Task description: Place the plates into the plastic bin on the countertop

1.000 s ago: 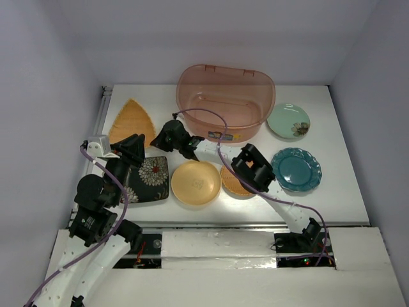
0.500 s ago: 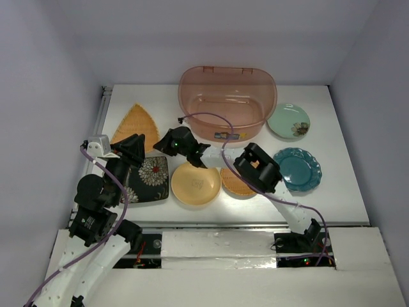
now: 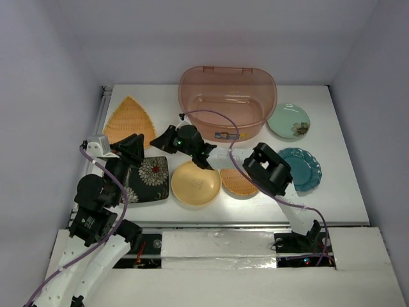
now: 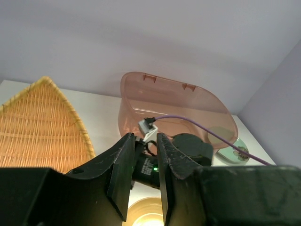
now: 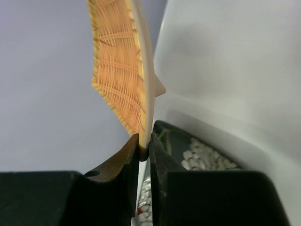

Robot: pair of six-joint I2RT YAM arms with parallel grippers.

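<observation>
Your right arm (image 3: 268,173) covers the 12 o'clock rim of the plain yellow round plate (image 3: 195,187). Right gripper (image 5: 144,140) is pressed together; left gripper (image 4: 146,141) is narrowly spread.

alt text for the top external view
Empty pinkish plastic bin at the back of a white countertop, six small plates outside it. The right gripper reaches across to a corner of the orange fan-shaped plate; the left gripper hovers by the black floral plate.

Bin (image 3: 255,125) back centre, fan-shaped plate (image 3: 130,121) left of it, scalloped plate (image 3: 307,167) right (round plate (image 3: 288,121) behind it)
</observation>
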